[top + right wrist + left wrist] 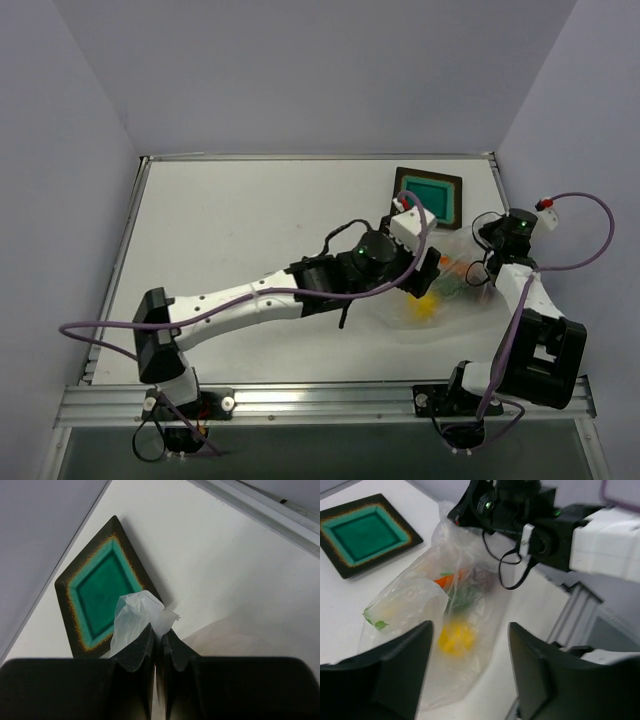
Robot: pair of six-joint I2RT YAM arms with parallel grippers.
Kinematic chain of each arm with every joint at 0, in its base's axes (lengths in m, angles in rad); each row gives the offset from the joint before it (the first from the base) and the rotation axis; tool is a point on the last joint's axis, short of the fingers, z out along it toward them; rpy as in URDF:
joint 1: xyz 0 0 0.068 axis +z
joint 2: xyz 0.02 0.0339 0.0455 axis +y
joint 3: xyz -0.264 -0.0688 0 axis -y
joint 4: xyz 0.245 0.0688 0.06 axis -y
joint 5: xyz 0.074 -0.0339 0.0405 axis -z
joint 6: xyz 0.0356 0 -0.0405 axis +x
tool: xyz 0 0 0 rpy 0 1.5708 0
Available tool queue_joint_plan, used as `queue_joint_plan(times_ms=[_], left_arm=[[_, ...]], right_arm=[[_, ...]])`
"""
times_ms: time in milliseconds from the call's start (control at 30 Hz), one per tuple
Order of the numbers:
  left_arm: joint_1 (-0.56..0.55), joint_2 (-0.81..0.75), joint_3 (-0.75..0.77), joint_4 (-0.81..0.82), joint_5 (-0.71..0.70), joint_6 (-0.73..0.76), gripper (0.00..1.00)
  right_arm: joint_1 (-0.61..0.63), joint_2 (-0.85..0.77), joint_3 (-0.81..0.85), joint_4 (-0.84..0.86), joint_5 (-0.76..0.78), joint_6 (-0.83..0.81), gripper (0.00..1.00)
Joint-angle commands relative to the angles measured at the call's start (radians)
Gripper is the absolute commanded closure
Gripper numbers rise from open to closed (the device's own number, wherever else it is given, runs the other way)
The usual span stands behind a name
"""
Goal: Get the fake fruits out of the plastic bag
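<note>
Right gripper (159, 632) pinching clear crinkled plastic bag (134, 611) edge shut; left gripper (470, 629) hovering open over glossy yellow lemon (455, 639): best entering via bag mouth.

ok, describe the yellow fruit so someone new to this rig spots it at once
On the white table, find the dark teal-centred tray at the far right; the clear plastic bag lies just in front of it, pinched by the right gripper. Inside, the yellow fruit is the only yellow one, lying nearer the arm bases than the orange fruit.
</note>
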Motion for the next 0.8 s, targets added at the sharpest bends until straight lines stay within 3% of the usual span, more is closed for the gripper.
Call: queue_joint_plan(times_ms=[0,200,333,433,533,567,633,667,767], left_arm=[[0.006,0.109,0.119,-0.183,-0.114,0.066,0.26],[0.011,0.316,0.363,-0.335,-0.277,0.144,0.09],[0.038,0.441,0.452,-0.381,-0.324,0.164,0.07],[0.073,0.510,0.512,-0.410,-0.283,0.156,0.09],[0.092,0.541,0.523,-0.389,-0.326,0.178,0.30],[0.100,0.543,0.509,-0.369,-0.347,0.185,0.51],[0.124,0.529,0.479,-0.328,-0.357,0.187,0.75],[0.133,0.515,0.454,-0.309,-0.352,0.173,0.94],[0.162,0.405,0.269,-0.162,-0.271,0.143,0.98]], right_arm=[[0.007,-0.045,-0.019,0.020,-0.065,0.023,0.95],[0.010,-0.069,-0.037,0.012,-0.083,0.012,0.95],[0.010,-0.074,-0.049,0.023,-0.099,0.012,0.95],[0.012,-0.080,-0.062,0.047,-0.105,0.015,0.95],[0.012,-0.080,-0.066,0.060,-0.114,0.012,0.95],[0.012,-0.080,-0.069,0.064,-0.119,0.012,0.95],[0.012,-0.073,-0.074,0.081,-0.123,0.012,0.95],[0.012,-0.068,-0.076,0.084,-0.123,0.012,0.95],[0.010,-0.034,-0.068,0.095,-0.114,0.008,0.96]])
